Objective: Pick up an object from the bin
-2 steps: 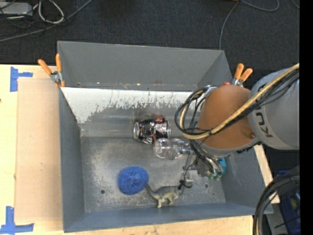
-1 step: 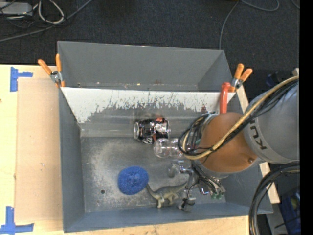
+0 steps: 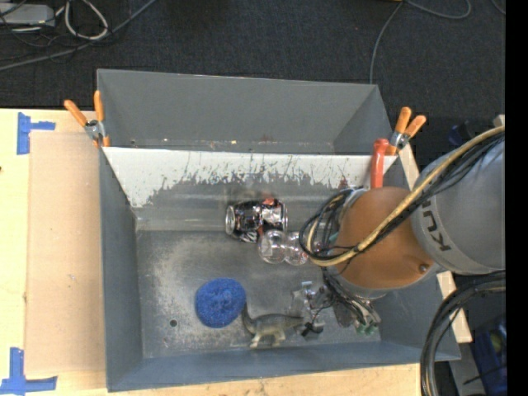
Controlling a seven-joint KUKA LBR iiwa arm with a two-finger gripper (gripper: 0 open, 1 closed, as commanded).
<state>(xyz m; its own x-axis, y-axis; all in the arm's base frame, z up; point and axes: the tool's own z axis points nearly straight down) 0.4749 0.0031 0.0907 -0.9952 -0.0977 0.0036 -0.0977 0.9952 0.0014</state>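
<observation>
Arm point(image 3: 458, 213); its hand point(image 3: 317, 307) just right of grey toy figure point(image 3: 268, 330).

Crushed can point(image 3: 256, 219) beside clear plastic piece point(image 3: 280, 247), blue round sponge point(image 3: 220, 303) apart.

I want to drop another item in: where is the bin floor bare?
Bare floor lies by the left wall of the bin, left of the crushed can and behind the blue round scrubber. It is crowded at the front right: the gripper, a small toy animal and a clear crumpled piece sit close.
</observation>
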